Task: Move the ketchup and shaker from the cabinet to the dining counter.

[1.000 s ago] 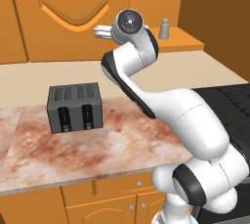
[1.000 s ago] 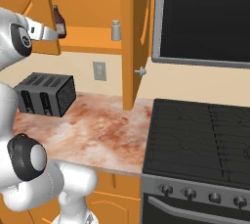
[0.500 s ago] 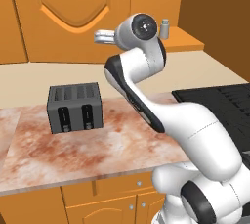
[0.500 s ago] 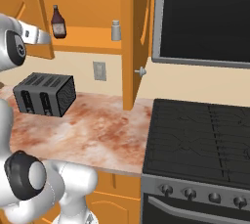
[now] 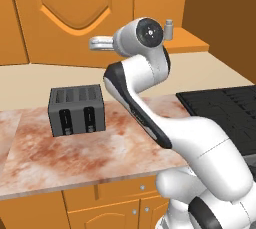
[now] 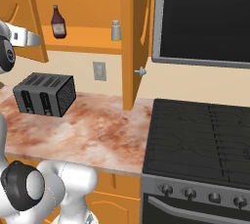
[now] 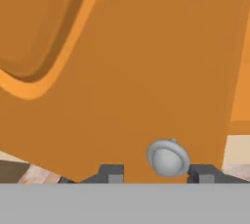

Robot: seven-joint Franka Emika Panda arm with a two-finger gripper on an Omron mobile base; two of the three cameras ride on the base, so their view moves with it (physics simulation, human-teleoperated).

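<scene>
From the left base view, the arm reaches up toward the open cabinet [image 5: 75, 13] door, and the small grey shaker [image 5: 169, 29] peeks out behind the arm's joint on the orange shelf; the grey toaster [image 5: 76, 109] sits on the marble worktop [image 5: 75, 153] below.

From the right base view, the ketchup [image 6: 58, 22], a dark reddish bottle with a narrow neck, stands left on the shelf, well apart from the shaker to its right.

In the hand view, the gripper [image 7: 158, 173] stands open at the door's silver knob [image 7: 168, 158], its fingertips cut off low.
</scene>
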